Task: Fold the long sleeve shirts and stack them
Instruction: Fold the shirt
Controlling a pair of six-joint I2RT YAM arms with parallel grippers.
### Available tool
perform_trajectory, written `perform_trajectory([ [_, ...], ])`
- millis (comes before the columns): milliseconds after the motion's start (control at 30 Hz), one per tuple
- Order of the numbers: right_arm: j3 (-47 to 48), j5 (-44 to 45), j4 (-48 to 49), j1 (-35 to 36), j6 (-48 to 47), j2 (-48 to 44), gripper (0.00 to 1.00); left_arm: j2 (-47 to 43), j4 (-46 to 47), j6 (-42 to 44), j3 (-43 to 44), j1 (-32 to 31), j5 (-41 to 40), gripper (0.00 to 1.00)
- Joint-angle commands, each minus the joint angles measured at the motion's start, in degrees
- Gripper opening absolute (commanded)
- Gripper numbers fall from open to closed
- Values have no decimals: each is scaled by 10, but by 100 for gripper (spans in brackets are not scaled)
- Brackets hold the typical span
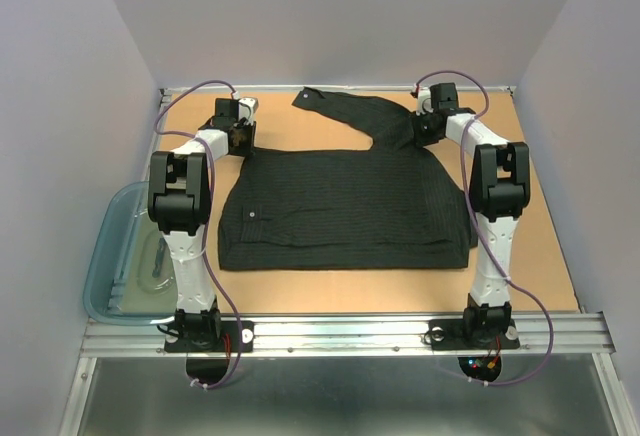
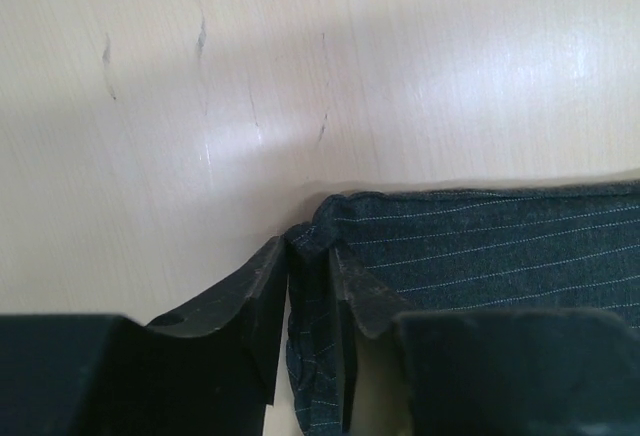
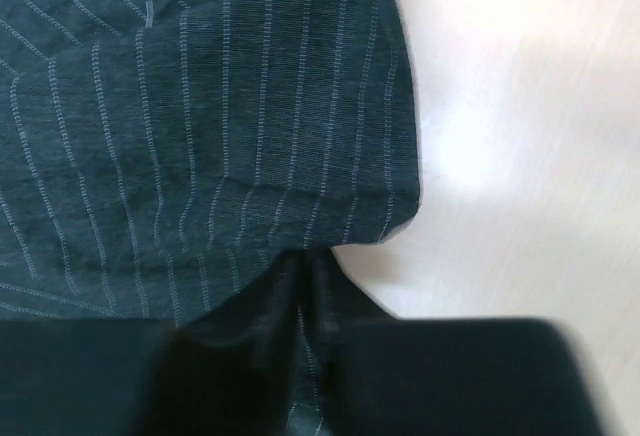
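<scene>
A black pinstriped long sleeve shirt (image 1: 350, 206) lies spread flat on the wooden table (image 1: 540, 256). One sleeve (image 1: 335, 103) trails toward the back wall. My left gripper (image 1: 240, 134) is at the shirt's far left corner. In the left wrist view, the left gripper (image 2: 308, 256) is shut on a bunched fold at the edge of the shirt (image 2: 500, 246). My right gripper (image 1: 425, 128) is at the far right shoulder. In the right wrist view, the right gripper (image 3: 305, 268) pinches the edge of the shirt (image 3: 200, 106), with cloth between the nearly touching fingers.
A translucent blue-grey plastic tub (image 1: 112, 256) sits off the table's left side beside the left arm's base. Pale walls enclose the table on the left, back and right. A metal rail (image 1: 340, 334) runs along the near edge.
</scene>
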Motion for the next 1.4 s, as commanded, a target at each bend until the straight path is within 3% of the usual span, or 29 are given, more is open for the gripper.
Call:
perform_trajectory([
  [0,-6,23,-20,5,-13,23,10,17,-29,2,9,-3,16,31],
  [100,-4,31,-20,5,-12,14,4,12,-31,3,9,-3,16,14],
  [500,-18,83,-13,5,5,-81,1,-46,-24,0,-16,-3,-18,1],
  [1367,-270,114,63,5,188,-291,1,-231,7,-72,-161,-22,-124,1],
])
